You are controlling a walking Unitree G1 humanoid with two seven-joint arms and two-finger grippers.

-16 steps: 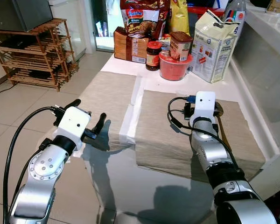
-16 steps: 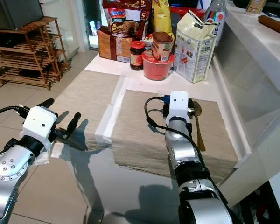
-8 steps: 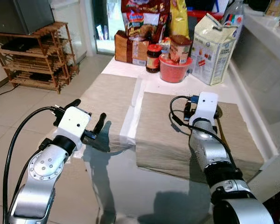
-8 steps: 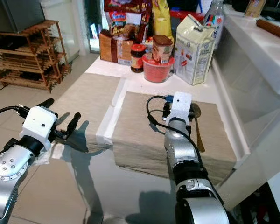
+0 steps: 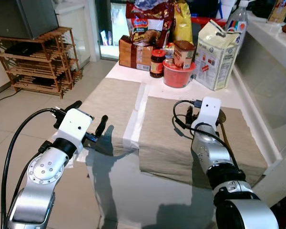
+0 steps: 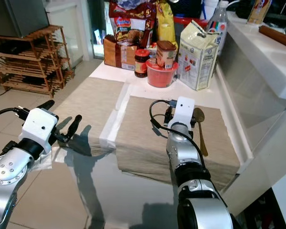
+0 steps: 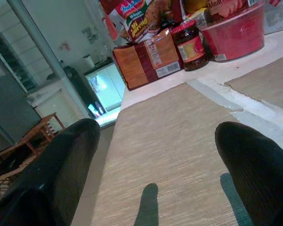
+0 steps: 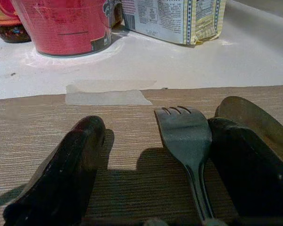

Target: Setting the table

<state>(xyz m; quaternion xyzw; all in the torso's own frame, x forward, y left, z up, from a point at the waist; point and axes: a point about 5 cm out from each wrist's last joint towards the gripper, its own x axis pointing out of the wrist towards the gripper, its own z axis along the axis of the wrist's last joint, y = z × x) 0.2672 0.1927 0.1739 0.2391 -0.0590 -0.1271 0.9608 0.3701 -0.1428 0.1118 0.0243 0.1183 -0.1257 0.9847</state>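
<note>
Two beige placemats lie side by side on the white table, the left one (image 5: pixel 117 98) and the right one (image 5: pixel 162 129). My right gripper (image 8: pixel 155 160) rests low on the right mat, open. A metal fork (image 8: pixel 184 136) lies flat between its fingers, close to one finger (image 8: pixel 245 169). A spoon (image 6: pixel 200 125) lies just outside that finger, near the mat's right edge. My left gripper (image 5: pixel 89 116) hovers open at the near left corner of the left mat (image 7: pixel 179 141), holding nothing.
Groceries crowd the table's far end: a red tub (image 5: pixel 177 74), a dark jar (image 5: pixel 157 59), a flour bag (image 5: pixel 219 47), a brown box (image 5: pixel 133 52) and a noodle pack (image 5: pixel 145 24). A wooden rack (image 5: pixel 43 62) stands on the floor to the left. A white counter (image 5: pixel 276 38) runs along the right.
The whole picture has slid down a little as the camera moved. Both arms keep about the same places, and both grippers stay open.
</note>
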